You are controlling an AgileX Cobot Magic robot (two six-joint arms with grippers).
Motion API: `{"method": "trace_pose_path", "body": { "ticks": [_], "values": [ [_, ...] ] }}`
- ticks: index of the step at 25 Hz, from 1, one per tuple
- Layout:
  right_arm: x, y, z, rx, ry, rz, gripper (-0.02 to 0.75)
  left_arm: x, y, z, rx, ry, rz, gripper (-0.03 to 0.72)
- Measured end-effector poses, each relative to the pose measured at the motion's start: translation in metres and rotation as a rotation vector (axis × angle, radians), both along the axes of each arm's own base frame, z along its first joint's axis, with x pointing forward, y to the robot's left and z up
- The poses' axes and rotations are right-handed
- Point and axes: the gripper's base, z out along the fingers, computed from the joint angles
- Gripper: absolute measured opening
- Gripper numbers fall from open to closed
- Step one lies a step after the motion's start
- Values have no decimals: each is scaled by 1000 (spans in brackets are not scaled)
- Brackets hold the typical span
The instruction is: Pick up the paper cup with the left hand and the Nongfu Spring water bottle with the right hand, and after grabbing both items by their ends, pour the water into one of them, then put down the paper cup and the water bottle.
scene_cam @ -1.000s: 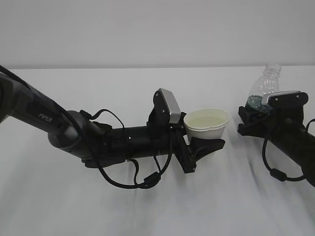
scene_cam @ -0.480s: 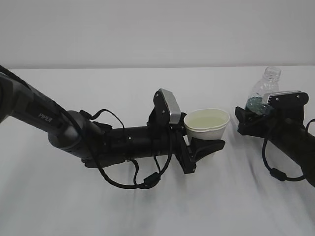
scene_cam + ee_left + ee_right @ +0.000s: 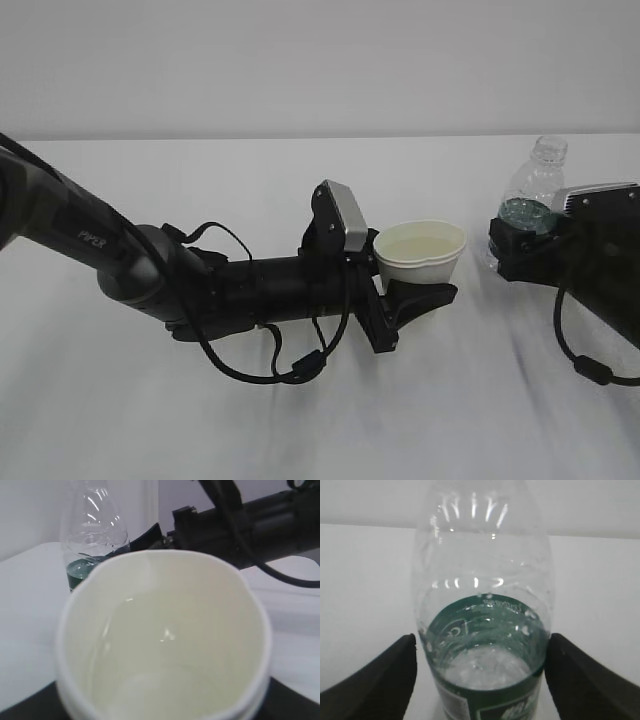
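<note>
The white paper cup (image 3: pixel 422 255) hangs above the table in mid-scene, with my left gripper (image 3: pixel 415 282) shut on its lower part. In the left wrist view the cup (image 3: pixel 165 645) fills the frame, and clear water (image 3: pixel 172 650) lies in its cream inside. The clear Nongfu Spring water bottle (image 3: pixel 533 190) stands upright on the table at the right, uncapped. My right gripper (image 3: pixel 515 245) is open around its green label band. The right wrist view shows the bottle (image 3: pixel 482 630) between the black fingers (image 3: pixel 380 680), with a narrow gap on each side.
The white table (image 3: pixel 300 420) runs back to a pale wall. My left arm, marked PIPER (image 3: pixel 95 240), lies low across the left half with loose cables. The right arm (image 3: pixel 250 525) reaches in from the right edge, close to the cup.
My right gripper's jaws have spread off the bottle and the arm has drawn a little to the right. The bottle now stands upright. The left arm and cup have not moved.
</note>
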Motion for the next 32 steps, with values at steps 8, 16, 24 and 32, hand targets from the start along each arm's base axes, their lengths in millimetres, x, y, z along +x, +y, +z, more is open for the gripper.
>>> {"method": "trace_pose_path", "body": {
  "ticks": [8, 16, 24, 32],
  "values": [
    [-44, -3, 22, 10, 22, -28, 596, 12, 13, 0, 0, 0, 39, 429],
    [-76, -4, 41, 36, 12, -36, 594, 30, 37, 6, 0, 10, 115, 429],
    [-89, -3, 49, 64, 0, -29, 594, 37, 73, 12, 5, 35, 197, 429],
    [-97, -2, 45, 64, 25, -13, 594, 32, 106, 26, 16, 8, 331, 429]
  ]
}}
